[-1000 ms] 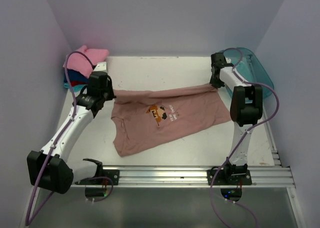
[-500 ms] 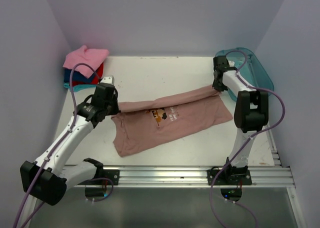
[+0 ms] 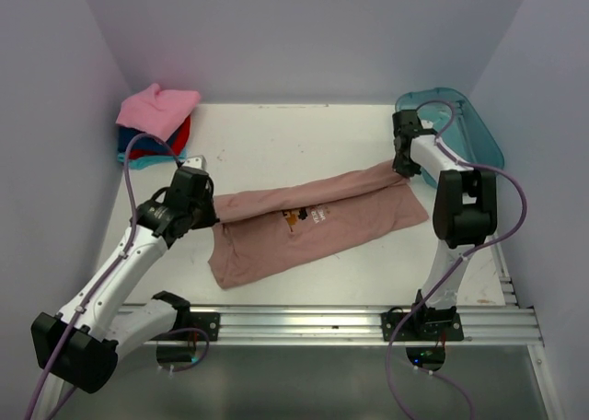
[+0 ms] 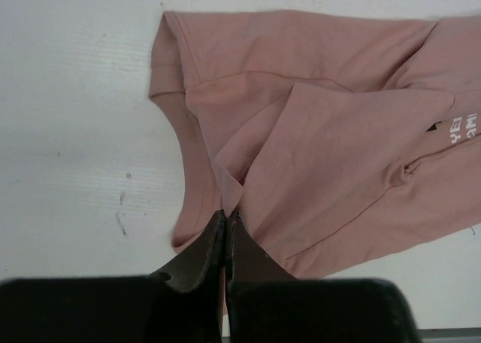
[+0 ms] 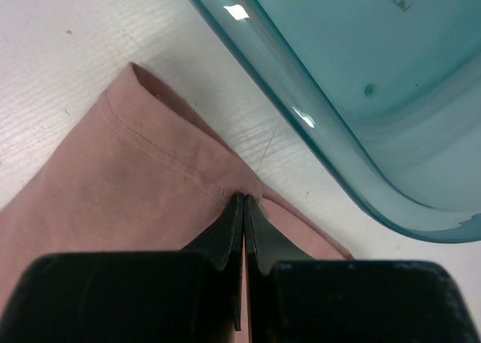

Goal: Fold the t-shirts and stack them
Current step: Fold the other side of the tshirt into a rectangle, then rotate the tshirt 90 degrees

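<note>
Nearest you, the silver aluminium rail (image 3: 350, 320) runs along the front edge of the white worktop (image 3: 304, 134), with both arm bases bolted to it. Just beyond it lies your dusty pink-brown short-sleeved t-shirt (image 3: 304, 245). It is spread slantwise across the middle of the worktop, its left end nearer you and its right end farther off.

Your left claw (image 3: 213, 215) sits at the shirt's left end. In the left wrist view its fingers are pressed together on a raised pinch of the fabric, with a sleeve and a curved edge lying flat beyond them. From that grip a doubled-over band of cloth runs along the shirt's far edge to your right claw (image 3: 403, 169). The band lies over the upper part of the small pixel-character print (image 3: 294, 217); the white text (image 3: 317, 215) beside it shows.

Your right claw is clamped tight on the shirt at its far right corner, the stitched edge visible just past the fingertips in the right wrist view. Just beside that corner stands the translucent teal plastic tub (image 3: 474, 130), with a strip of worktop showing between the two.

In the far left corner sits the stack, well apart from the shirt. A bright pink folded tee (image 3: 158, 107) is on top, a blue tee under it, then a red tee and a teal tee (image 3: 138, 160) at the bottom.
</note>
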